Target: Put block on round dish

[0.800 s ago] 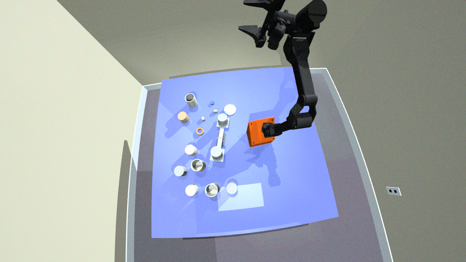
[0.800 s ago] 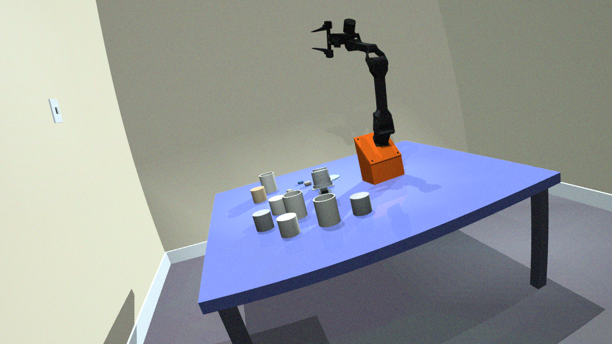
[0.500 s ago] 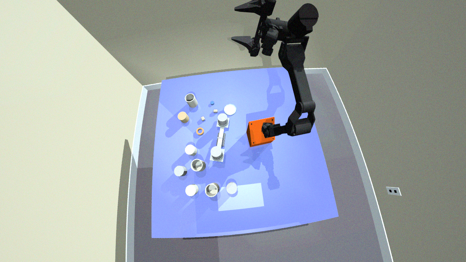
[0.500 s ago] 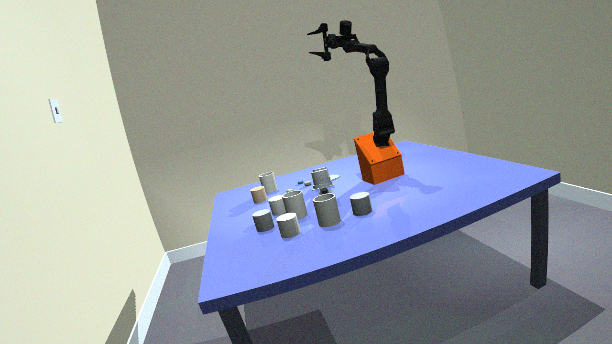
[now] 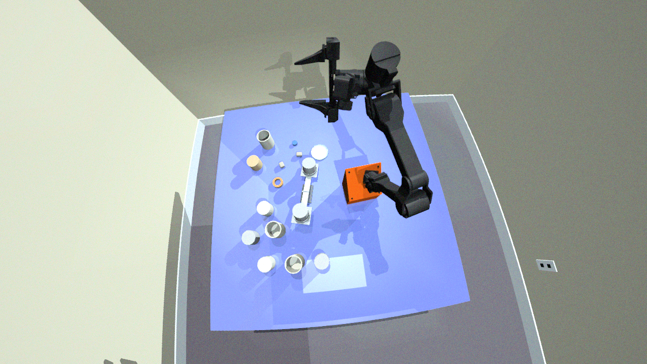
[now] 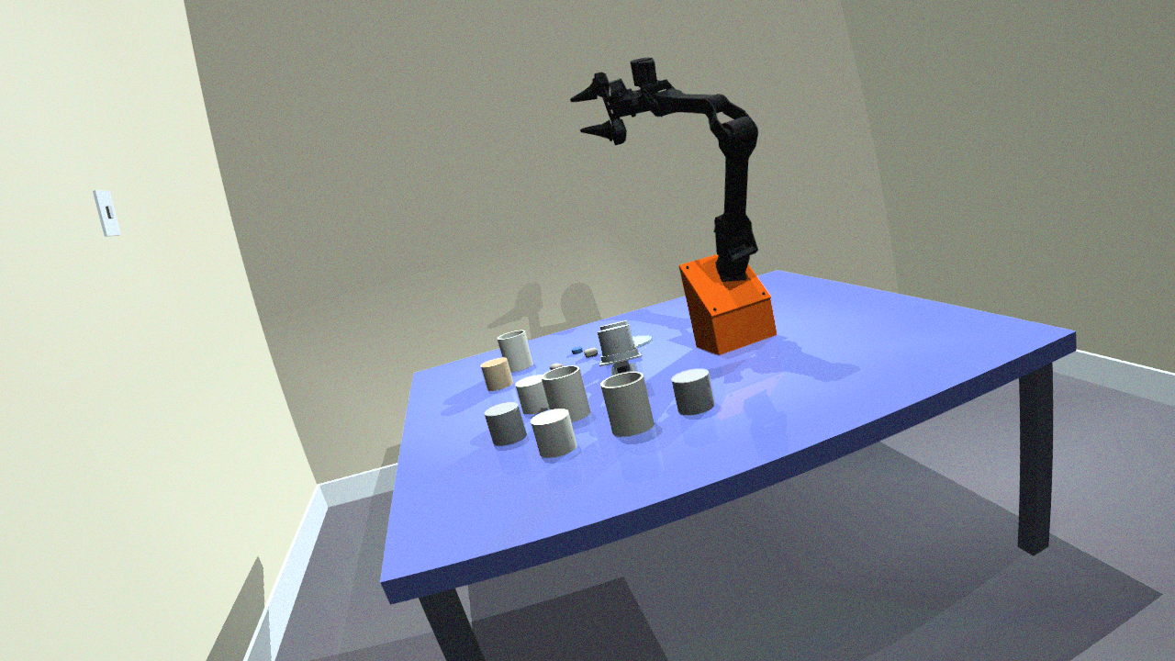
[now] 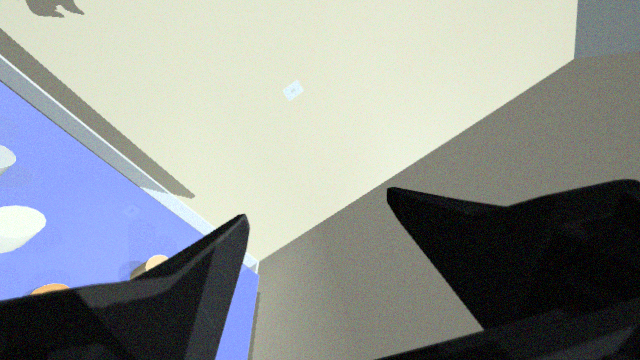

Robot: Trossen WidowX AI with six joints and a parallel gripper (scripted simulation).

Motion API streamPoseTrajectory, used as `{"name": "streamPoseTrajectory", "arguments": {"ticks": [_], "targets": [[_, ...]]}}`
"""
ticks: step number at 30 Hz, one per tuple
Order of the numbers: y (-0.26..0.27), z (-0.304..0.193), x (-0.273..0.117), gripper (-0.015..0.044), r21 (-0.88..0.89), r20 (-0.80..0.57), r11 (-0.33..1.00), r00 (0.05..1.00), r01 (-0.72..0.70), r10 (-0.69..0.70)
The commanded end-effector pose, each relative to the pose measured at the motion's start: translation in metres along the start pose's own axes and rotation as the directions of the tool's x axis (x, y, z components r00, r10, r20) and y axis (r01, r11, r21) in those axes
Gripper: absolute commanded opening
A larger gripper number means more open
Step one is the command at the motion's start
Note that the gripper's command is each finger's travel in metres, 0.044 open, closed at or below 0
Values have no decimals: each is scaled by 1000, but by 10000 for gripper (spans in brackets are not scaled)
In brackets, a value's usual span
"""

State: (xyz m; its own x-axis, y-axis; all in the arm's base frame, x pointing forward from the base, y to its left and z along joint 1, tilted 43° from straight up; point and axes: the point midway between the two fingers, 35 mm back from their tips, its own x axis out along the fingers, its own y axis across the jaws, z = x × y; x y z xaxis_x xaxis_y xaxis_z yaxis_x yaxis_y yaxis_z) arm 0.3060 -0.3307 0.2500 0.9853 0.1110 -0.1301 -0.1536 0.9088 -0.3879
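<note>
Two grey cups stand on the ends of the balance [image 5: 306, 186]: the far cup [image 5: 309, 166] near the dish, the near cup [image 5: 301, 213] [image 6: 616, 343] at the other end. In the exterior view they overlap, and I cannot tell which end is lower. The hidden block is not visible. The round dish [image 5: 319, 151] [image 6: 643, 340] lies beside the far cup with nothing on it. My gripper [image 5: 297, 83] [image 6: 576, 115] [image 7: 319, 207] is wide open and empty, high above the table and away from both cups.
An open tall cup [image 5: 265, 139] [image 6: 515, 351], a tan cylinder [image 5: 254, 162] [image 6: 496, 375], an orange ring [image 5: 277, 182], a blue disc [image 5: 294, 142] and small pale pieces lie beyond the balance. More open cups [image 5: 274, 229] [image 5: 294, 263] and several pale cylinders stand past its near end.
</note>
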Motion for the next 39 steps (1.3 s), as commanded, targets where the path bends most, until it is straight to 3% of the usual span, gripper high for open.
{"name": "streamPoseTrajectory", "arguments": {"ticks": [1,20,39], "targets": [[28,1,11,440,122,-29,992,999,-31,35],[198,-1,25,440,651,-192,753,937,-101,292],[370,-35,-35,440,898,-366,428,718,104,592]]}}
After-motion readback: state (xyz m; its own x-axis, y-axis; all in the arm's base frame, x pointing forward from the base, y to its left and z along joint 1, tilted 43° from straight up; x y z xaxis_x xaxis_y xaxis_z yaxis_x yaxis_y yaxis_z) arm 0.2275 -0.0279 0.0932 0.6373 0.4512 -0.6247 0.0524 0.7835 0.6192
